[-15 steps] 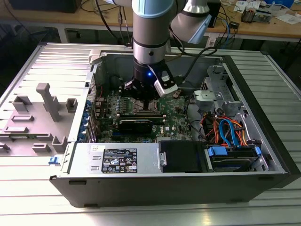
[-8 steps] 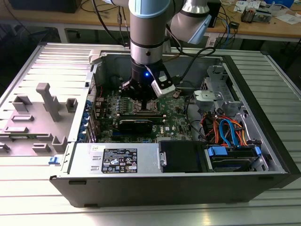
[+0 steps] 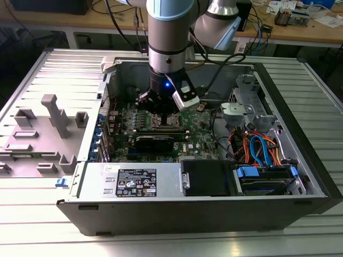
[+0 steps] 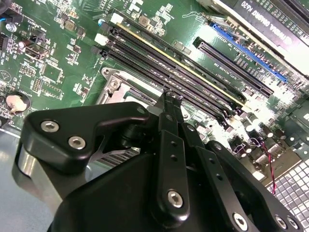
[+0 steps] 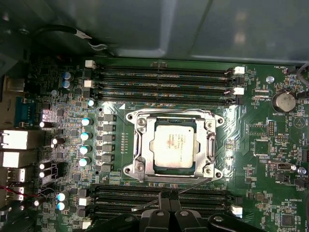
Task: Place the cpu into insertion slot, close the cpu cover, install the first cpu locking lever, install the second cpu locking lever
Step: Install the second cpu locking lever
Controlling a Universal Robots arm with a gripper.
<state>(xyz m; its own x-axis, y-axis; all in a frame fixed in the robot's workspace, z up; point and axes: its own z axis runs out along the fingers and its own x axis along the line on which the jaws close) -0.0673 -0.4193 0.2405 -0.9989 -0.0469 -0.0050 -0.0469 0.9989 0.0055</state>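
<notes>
**CPU seated, cover down, gripper low beside the socket**

You have the arm reaching down into the open computer case point(image 3: 300, 160), with the gripper point(image 3: 161, 104) hanging just over the green motherboard point(image 3: 198, 136) in the exterior view.

In the first wrist view, look at the middle of the board: the cpu point(image 5: 172, 143) lies flat in its socket, its silvery-grey top facing up. The cpu cover point(image 5: 210, 145) is folded down around it, so the chip shows through the square cut-out. The frame sits level with the socket, screws at its corners.

The gripper point(image 5: 167, 199) sits just beside the socket edge, over the bank of black memory slots point(image 5: 159, 195) on that side. A thin metal lever rod point(image 5: 145, 205) angles out from near the fingertips point(image 5: 162, 195); whether the tips actually pinch it you cannot tell.

In the second wrist view, the fingers point(image 4: 172, 104) are drawn together to a narrow point, with no gap visible between them, right at the socket's metal edge point(image 4: 116, 87) and touching the nearest black slots point(image 4: 193, 82).

A second bank of slots point(image 5: 164, 82) lies on the far side of the socket, and a round coin battery point(image 5: 283, 101) sits well apart from it.
</notes>
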